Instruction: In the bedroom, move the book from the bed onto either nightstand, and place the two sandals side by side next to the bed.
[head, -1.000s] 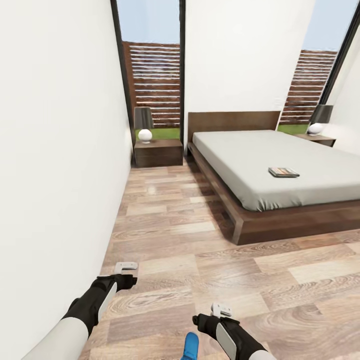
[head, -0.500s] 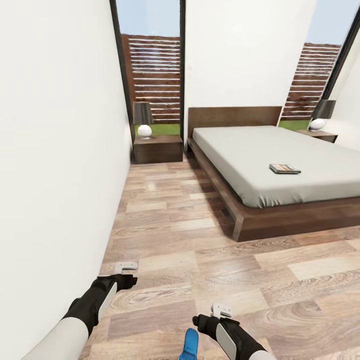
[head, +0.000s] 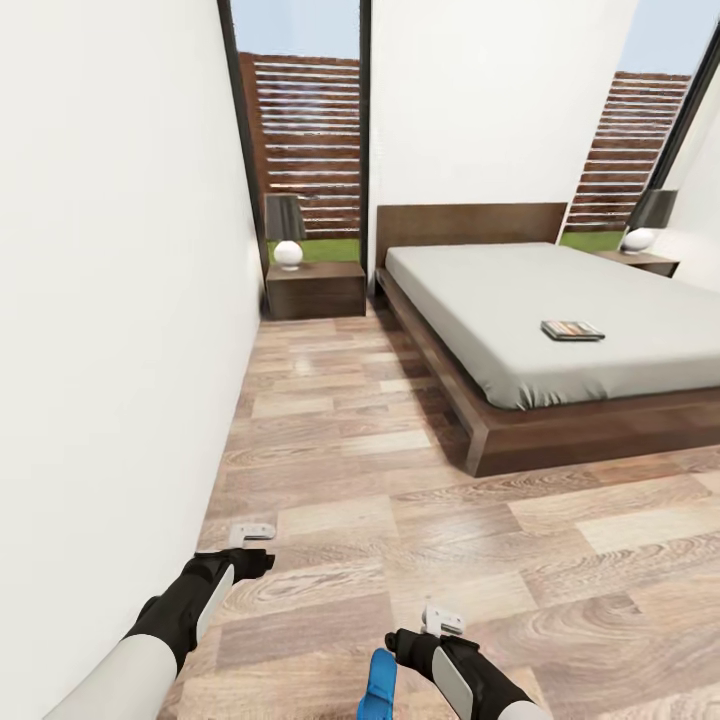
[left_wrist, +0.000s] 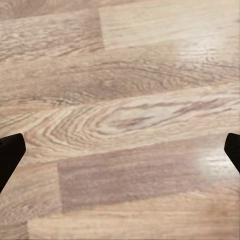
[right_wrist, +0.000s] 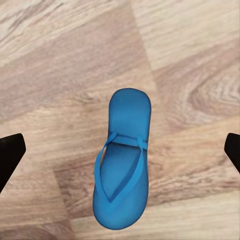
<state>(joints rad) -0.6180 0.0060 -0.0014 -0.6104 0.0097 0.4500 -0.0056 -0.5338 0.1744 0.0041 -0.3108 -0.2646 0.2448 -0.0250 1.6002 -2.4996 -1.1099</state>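
The book (head: 572, 330) lies flat on the pale mattress of the bed (head: 560, 310), near its foot, far ahead on the right. One nightstand (head: 315, 290) stands left of the headboard, another (head: 650, 263) at the far right. A blue sandal (head: 378, 685) lies on the floor at the lower edge of the head view, just left of my right gripper (head: 443, 620). In the right wrist view the sandal (right_wrist: 122, 160) sits below widely parted fingertips (right_wrist: 10, 152), untouched. My left gripper (head: 252, 533) hangs open over bare planks, its fingertips (left_wrist: 9, 155) far apart.
A white wall (head: 110, 300) runs close along my left side. Each nightstand carries a lamp (head: 288, 240). Tall dark-framed windows (head: 305, 140) flank the headboard. Wood-plank floor (head: 340, 450) stretches between the wall and the bed frame.
The whole picture has slid upward a little, so the camera has moved. More of the sandal shows at the lower edge. Both arms hold the same pose.
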